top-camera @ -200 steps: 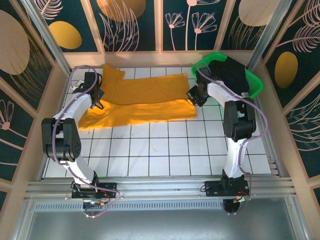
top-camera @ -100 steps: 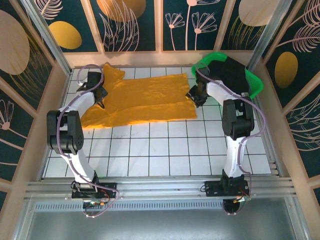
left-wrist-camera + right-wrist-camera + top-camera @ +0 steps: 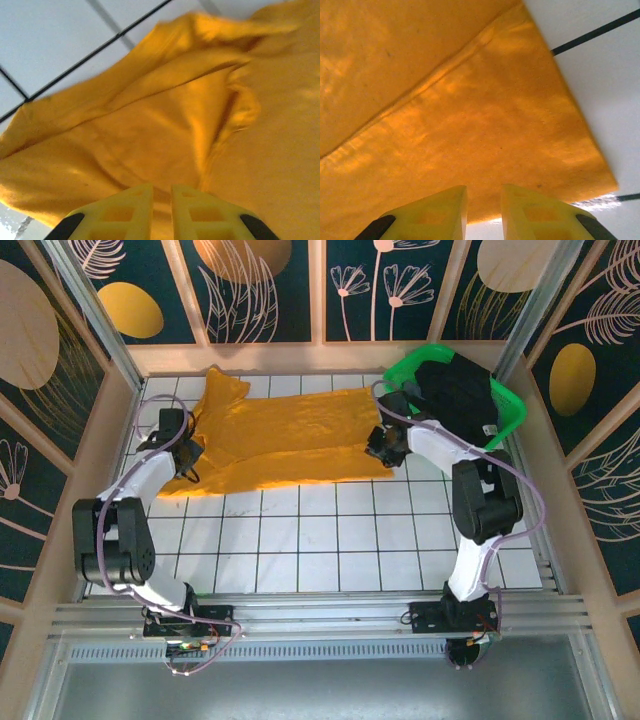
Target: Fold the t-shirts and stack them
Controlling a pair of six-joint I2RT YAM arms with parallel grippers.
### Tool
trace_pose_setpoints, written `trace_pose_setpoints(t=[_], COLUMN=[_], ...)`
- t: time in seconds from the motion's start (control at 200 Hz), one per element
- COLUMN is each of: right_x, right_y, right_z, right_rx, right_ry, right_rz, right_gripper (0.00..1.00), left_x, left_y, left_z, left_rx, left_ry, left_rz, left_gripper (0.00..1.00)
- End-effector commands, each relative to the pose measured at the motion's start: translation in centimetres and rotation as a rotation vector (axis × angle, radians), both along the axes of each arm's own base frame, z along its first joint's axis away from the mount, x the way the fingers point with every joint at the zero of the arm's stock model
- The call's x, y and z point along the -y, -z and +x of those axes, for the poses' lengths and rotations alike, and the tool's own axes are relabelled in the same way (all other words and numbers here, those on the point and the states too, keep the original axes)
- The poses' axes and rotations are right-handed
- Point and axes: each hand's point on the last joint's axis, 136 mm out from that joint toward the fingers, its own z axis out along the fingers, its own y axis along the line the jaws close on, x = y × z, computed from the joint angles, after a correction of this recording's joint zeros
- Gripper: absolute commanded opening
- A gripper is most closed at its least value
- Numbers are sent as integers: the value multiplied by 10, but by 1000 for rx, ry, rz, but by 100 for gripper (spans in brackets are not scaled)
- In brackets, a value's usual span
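Note:
The orange-yellow t-shirt (image 3: pixel 290 440) lies spread across the back of the white tiled table (image 3: pixel 320 540), its far part folded over toward the near edge. My left gripper (image 3: pixel 184 456) is low over the shirt's left end; in the left wrist view its jaws (image 3: pixel 161 192) stand a narrow slit apart over rumpled orange cloth (image 3: pixel 150 125). My right gripper (image 3: pixel 384 447) sits at the shirt's near right corner; its jaws (image 3: pixel 483 192) are a little apart above the hem (image 3: pixel 445 100), with bare table showing between them. The black t-shirt (image 3: pixel 455 390) lies in the green basket (image 3: pixel 510 418).
The basket stands in the back right corner, close behind my right arm. Wooden-framed walls close in the table on three sides. Open tiles stretch from the shirt's near edge to the arm bases.
Both grippers let go of the shirt, opened, and have narrowed again. Each has moved back toward the near edge of the shirt.

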Motion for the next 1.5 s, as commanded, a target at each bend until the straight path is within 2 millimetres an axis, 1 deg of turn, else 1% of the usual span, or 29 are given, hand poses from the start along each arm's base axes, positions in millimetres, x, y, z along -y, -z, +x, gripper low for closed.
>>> trace_pose_setpoints(t=[0.0,0.025,0.045,0.06,0.155,0.24,0.305,0.355,0.375,0.39,0.515,0.536,0.676,0.756,0.871,0.946,0.996,1.046,1.116,1.166,1.216,1.241,1.286,1.291,1.301,1.316,1.371,1.431,1.496], right_x=[0,2,4,6,13,19,24,28,30,32,43,45,57,60,61,60,57,50,40,27,9,-3,-22,-27,-30,-39,-60,-79,-91], right_y=[23,28,32,35,53,73,87,93,93,94,93,92,86,83,78,74,69,60,42,25,12,3,-6,-9,-11,-15,-26,-35,-40], right_z=[6,5,6,7,5,-9,-25,-38,-43,-47,-80,-87,-129,-156,-194,-208,-208,-199,-176,-156,-141,-133,-125,-124,-123,-120,-116,-114,-111], right_rx=[-19,-29,-34,-38,-76,-154,-216,-252,-263,-271,-330,-340,-398,-439,-489,-491,-464,-415,-320,-241,-176,-141,-104,-97,-93,-78,-50,-26,-16], right_ry=[-34,-34,-36,-36,-58,-81,-87,-85,-83,-81,-63,-60,-40,-34,-27,-20,-25,-39,-68,-118,-182,-224,-286,-305,-312,-342,-406,-460,-484], right_rz=[-34,-50,-64,-75,-140,-170,-185,-191,-194,-195,-205,-209,-217,-192,-133,-92,-64,-36,-22,-3,34,65,118,138,148,184,257,317,360], right_gripper=[24,24,24,24,24,24,24,24,24,24,22,22,22,22,22,22,22,23,25,30,35,38,41,42,43,44,47,51,54], left_x=[-8,-11,-14,-17,-31,-39,-40,-38,-37,-36,-31,-30,-22,-18,-11,-13,-17,-23,-27,-24,-14,-8,5,7,10,15,34,52,64], left_y=[34,40,39,49,66,79,87,91,88,94,93,86,82,81,79,74,65,52,29,18,9,6,2,1,1,1,2,8,15], left_z=[-8,-8,-7,-8,-9,-15,-23,-31,-31,-40,-71,-73,-119,-142,-167,-175,-173,-165,-144,-127,-110,-103,-94,-93,-92,-90,-87,-91,-98], left_rx=[-72,-82,-78,-102,-143,-189,-218,-229,-221,-238,-261,-243,-253,-250,-246,-234,-219,-201,-153,-125,-101,-98,-91,-90,-88,-87,-91,-108,-127], left_ry=[-78,-87,-92,-98,-117,-118,-108,-109,-109,-109,-111,-112,-157,-197,-260,-282,-284,-272,-238,-199,-146,-121,-78,-74,-64,-51,-17,9,13], left_rz=[-109,-111,-106,-104,-78,-50,-38,-43,-44,-49,-52,-53,-78,-97,-136,-129,-102,-68,-47,-65,-99,-116,-152,-157,-167,-182,-234,-287,-324], left_gripper=[15,15,15,15,15,14,14,14,14,14,14,14,15,14,14,17,20,23,29,34,39,41,45,46,47,48,51,55,57])
